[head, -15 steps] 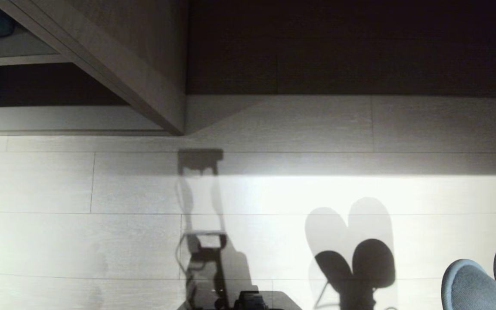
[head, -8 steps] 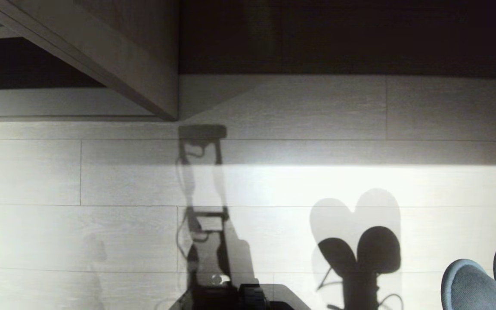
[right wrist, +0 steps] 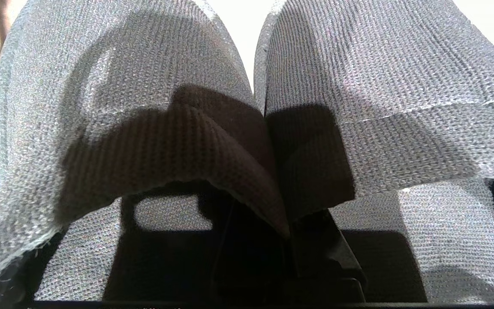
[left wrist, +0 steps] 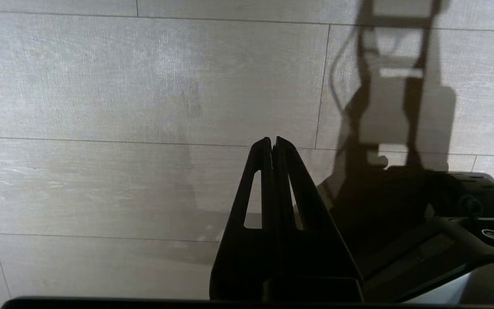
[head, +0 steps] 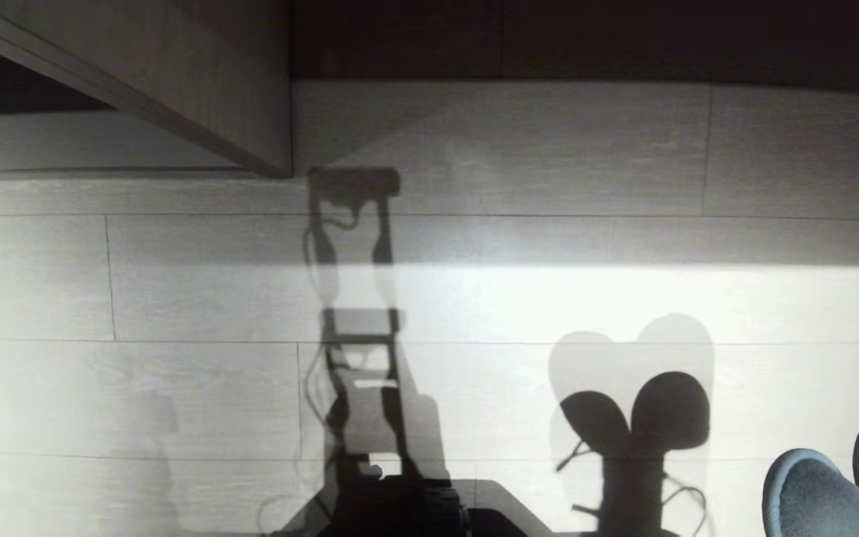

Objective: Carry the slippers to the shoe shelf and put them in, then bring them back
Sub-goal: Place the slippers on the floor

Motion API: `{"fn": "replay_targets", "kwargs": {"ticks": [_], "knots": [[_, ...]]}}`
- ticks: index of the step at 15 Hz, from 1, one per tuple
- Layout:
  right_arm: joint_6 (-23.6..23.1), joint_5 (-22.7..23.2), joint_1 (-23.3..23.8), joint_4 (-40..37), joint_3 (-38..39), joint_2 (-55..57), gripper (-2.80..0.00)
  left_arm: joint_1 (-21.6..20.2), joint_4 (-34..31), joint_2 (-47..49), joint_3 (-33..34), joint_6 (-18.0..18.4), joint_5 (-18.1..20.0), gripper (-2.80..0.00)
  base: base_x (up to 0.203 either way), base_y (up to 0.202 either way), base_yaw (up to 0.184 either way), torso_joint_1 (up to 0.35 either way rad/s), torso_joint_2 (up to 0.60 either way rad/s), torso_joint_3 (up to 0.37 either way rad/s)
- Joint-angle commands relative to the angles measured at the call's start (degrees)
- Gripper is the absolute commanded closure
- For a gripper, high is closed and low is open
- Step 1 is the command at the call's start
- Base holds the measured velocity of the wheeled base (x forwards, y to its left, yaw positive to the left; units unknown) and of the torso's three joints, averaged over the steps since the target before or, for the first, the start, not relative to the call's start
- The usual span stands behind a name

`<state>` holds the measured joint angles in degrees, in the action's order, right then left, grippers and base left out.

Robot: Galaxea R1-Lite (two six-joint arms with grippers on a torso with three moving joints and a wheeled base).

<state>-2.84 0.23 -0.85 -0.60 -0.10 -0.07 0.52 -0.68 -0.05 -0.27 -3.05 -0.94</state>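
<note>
you had the slippers (right wrist: 247, 86) pinched together in the right end effector (right wrist: 272, 223), carried above the floor (head: 176, 298), not yet in the shoe shelf (head: 176, 89) ahead to the left. only the right wrist view showed that grip; the left end effector (left wrist: 273, 143) hung closed and empty.
</note>
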Motion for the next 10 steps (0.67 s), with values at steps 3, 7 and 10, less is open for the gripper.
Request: {"fn": "replay_targets", "kwargs": {"ticks": [3, 7, 10], "knots": [[-0.1, 0.0, -0.1, 0.1, 0.0, 0.1, 0.0, 0.0, 0.0, 0.0, 0.0, 0.0, 0.0, 0.0, 0.0, 0.0, 0.0, 0.003, 0.0, -0.194], [-0.1, 0.0, -0.1, 0.0, 0.0, 0.1, 0.0, 0.0, 0.0, 0.0, 0.0, 0.0, 0.0, 0.0, 0.0, 0.0, 0.0, 0.001, 0.0, -0.18], [-0.1, 0.0, 0.0, 0.0, 0.0, 0.1, 0.0, 0.0, 0.5, 0.0, 0.2, -0.1, 0.0, 0.0, 0.0, 0.0, 0.0, 0.002, 0.0, -0.037]]}}
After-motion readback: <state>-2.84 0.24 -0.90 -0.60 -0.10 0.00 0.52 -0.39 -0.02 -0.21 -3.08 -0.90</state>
